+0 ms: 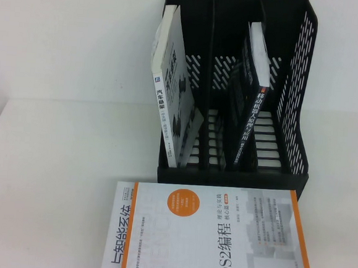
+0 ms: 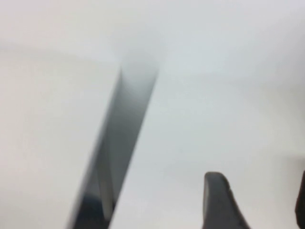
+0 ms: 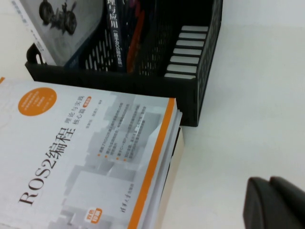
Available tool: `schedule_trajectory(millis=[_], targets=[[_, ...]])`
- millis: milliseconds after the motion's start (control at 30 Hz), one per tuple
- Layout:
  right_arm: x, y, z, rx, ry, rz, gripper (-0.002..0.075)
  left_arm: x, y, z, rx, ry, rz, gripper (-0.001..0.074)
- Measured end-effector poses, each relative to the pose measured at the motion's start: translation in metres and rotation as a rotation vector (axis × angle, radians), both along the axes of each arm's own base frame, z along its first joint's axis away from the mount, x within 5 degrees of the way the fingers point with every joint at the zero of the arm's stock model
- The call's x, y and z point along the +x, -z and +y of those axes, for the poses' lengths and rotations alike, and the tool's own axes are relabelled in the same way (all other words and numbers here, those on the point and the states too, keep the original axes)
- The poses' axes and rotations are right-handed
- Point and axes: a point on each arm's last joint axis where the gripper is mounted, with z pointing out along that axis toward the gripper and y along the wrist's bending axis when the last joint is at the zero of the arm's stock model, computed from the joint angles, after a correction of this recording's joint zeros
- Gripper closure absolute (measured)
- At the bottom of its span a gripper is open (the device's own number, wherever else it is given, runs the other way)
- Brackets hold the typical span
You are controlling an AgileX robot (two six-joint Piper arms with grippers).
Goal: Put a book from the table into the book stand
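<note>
High view: book (image 1: 173, 90) standing in the book stand (image 1: 299, 100), both arms out of that frame.

Nearest, at 6 o'clock, the orange-edged ROS2 book (image 1: 208, 235) lies flat on other books on the white table (image 1: 55, 130). Beyond it, toward 12 o'clock, the black stand holds the white car-suspension paperback leaning in its left slot and a dark-spined book (image 1: 249, 102) tilted in the middle slot. Left gripper (image 2: 255, 200) hovers over bare table, fingers apart, empty. Right gripper (image 3: 276, 202) sits beside the ROS2 book, shut and empty.
</note>
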Motion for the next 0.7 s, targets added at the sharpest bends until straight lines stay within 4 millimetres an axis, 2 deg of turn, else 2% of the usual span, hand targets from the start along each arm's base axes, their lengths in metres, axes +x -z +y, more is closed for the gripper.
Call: schedule_trajectory(millis=[133,233,433,700], targets=[[0.000,0.000,0.000,0.004,0.000,-0.006,0.0721,0.002,0.050,-0.001,-0.028,0.008,0.084,0.0414],[0.000,0.000,0.000,0.004,0.000,-0.006,0.0721,0.000,0.074,-0.001,-0.027,0.008,0.078,0.0414],[0.000,0.000,0.000,0.004,0.000,-0.006,0.0721,-0.010,0.074,-0.003,-0.007,0.008,-0.052,0.0414],[0.000,0.000,0.000,0.004,0.000,-0.006,0.0721,-0.012,0.073,-0.003,-0.004,0.008,-0.071,0.0414]])
